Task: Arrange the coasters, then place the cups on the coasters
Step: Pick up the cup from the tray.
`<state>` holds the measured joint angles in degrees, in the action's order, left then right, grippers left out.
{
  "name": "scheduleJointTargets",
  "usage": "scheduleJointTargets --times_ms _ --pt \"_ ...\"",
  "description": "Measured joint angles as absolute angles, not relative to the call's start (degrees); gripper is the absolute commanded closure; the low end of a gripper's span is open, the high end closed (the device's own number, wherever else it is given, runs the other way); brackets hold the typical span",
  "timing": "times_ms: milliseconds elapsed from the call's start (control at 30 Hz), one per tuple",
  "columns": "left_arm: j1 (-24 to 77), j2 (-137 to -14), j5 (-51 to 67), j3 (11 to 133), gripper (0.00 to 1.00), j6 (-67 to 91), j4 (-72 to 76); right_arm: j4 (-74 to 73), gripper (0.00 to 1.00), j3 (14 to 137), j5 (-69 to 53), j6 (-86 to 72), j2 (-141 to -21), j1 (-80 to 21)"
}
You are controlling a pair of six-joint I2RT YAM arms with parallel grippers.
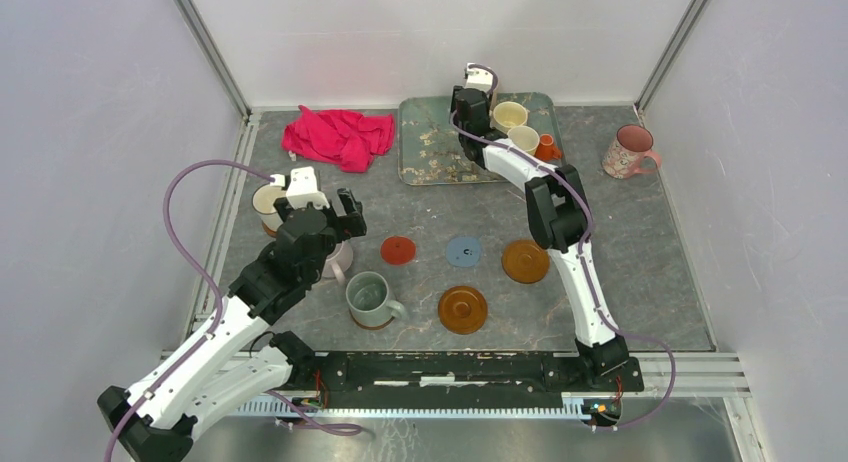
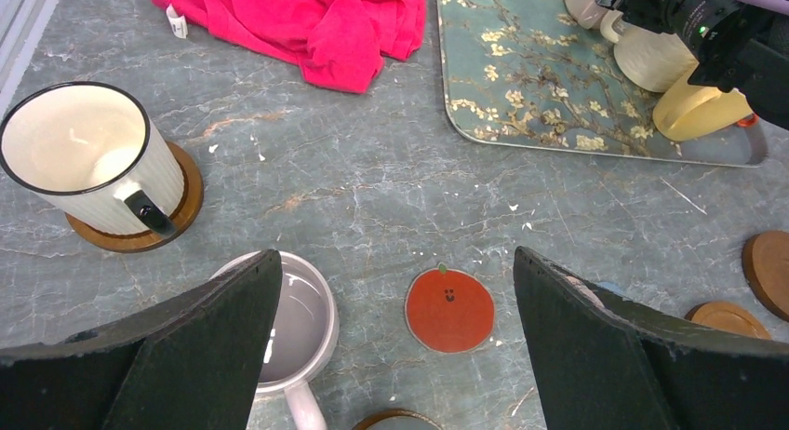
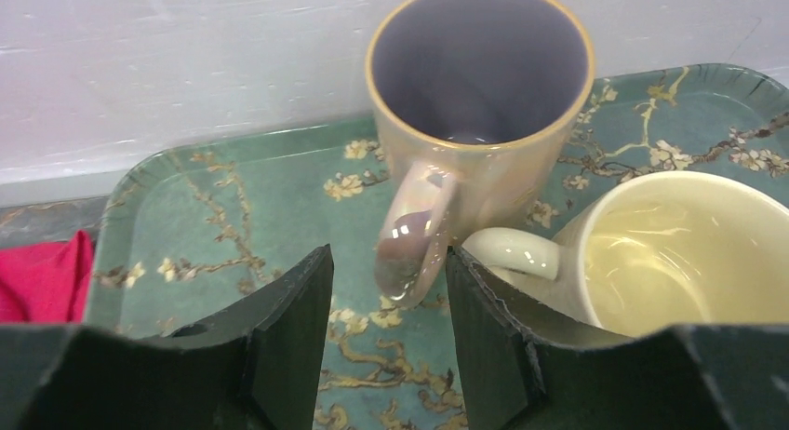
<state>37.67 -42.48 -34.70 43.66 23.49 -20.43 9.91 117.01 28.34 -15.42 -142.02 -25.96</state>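
Thing in hand: a pearly mug (image 3: 479, 123) stands upright on the teal tray (image 3: 214, 216), upper centre of the top view, its handle (image 3: 414, 230) turned toward the wrist camera.
Right hand: the right hand (image 3: 389, 262) is half-closed about that handle, one finger on either side. A gap shows on the frame-left side, so a firm grip is not yet seen.
Step judged: the coasters appear to be laid out, and a cup is being taken from the tray for placing.
Next move: the fingers are to be brought fully onto the handle. The mug is then to be lifted over the tray's rim and carried down-frame to a free coaster.
Free coasters: the red coaster (image 1: 397, 250), blue coaster (image 1: 463, 250), upper amber coaster (image 1: 525, 261) and lower amber coaster (image 1: 462, 309) lie bare at mid-frame.
Cups already set: the cream cup (image 1: 266, 204) and grey-green cup (image 1: 368, 295) each stand on a coaster.
Cups waiting: a yellow cup (image 3: 670, 253) and an orange cup (image 1: 546, 147) are on the tray. A pink floral cup (image 1: 628, 150) stands on the tabletop (image 1: 600, 282) at the right.
Left hand: the left hand (image 2: 395, 258) hangs wide open with nothing held, above a mauve cup (image 2: 293, 323). Whether a coaster lies under that cup cannot be told.
In the way: the yellow cup's handle lies just beside the pearly mug's, so it may be nudged. The back wall (image 3: 186, 58) stands close behind the tray.
Elsewhere: a red cloth (image 1: 338, 137) lies left of the tray, well apart from the path.
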Motion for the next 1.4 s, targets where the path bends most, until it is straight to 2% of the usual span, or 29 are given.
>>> scheduleJointTargets --times_ms 333,567,1067,1400 --pt "37.7 -43.9 -35.0 43.7 0.0 23.5 -20.4 14.1 0.49 119.9 28.8 -15.1 -146.4 -24.1" --pt "37.6 -44.7 -35.1 43.7 0.0 23.5 -20.4 15.9 0.56 120.2 28.3 -15.1 -147.8 -23.9" --pt "37.3 -44.9 -35.5 43.7 0.0 23.5 -20.4 18.2 1.0 115.3 17.0 -15.8 -145.3 -23.3" --pt "37.2 -44.1 -35.5 43.7 0.0 23.5 -20.4 17.0 1.0 106.3 4.5 -17.5 -138.3 -23.4"
